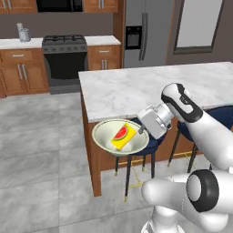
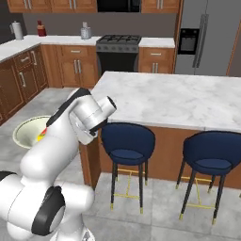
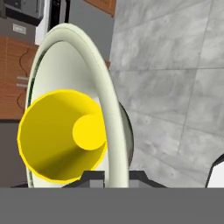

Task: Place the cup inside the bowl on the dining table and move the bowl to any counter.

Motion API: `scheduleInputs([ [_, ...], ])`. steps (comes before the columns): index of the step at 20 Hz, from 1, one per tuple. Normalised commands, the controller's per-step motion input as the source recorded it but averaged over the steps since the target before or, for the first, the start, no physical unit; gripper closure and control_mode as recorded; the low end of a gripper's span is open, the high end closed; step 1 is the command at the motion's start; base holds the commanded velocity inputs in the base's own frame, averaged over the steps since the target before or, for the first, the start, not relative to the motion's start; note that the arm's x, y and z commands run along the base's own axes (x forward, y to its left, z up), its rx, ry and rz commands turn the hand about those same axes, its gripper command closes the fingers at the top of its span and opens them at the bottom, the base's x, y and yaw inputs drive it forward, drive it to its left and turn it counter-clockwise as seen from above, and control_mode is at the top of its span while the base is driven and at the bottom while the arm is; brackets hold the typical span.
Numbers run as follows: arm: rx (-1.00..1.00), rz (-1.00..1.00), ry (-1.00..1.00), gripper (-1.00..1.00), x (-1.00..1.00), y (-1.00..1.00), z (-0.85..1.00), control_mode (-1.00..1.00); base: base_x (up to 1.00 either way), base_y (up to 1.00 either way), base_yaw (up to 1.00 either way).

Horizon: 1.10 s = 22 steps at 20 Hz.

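Gripper [image 1: 142, 130] pinches the thin rim of the bowl [image 1: 105, 135], jaws narrow, holding it in the air beside the dining table [image 1: 136, 86] edge, off the marble. Cup [image 1: 124, 137] lies tipped inside the bowl. Open grey floor [image 1: 41, 150] stretches left toward the counter [image 1: 13, 43].
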Motion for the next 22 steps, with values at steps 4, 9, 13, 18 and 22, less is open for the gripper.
scheduleInputs([
  [4,0.00,0.00,0.00,1.00,0.00,0.00,0.00,1.00,0.00,0.96,-0.09],
  [9,0.00,0.00,0.00,1.00,0.00,0.00,0.00,1.00,0.00,0.91,-0.10],
  [13,0.00,0.00,0.00,1.00,0.00,0.00,0.00,1.00,0.00,0.79,-0.10],
  [18,0.00,0.00,0.00,1.00,0.00,0.00,0.00,1.00,0.08,0.68,-0.09],
  [22,0.00,0.00,0.00,1.00,0.00,0.00,0.00,1.00,0.38,0.47,-0.10],
])
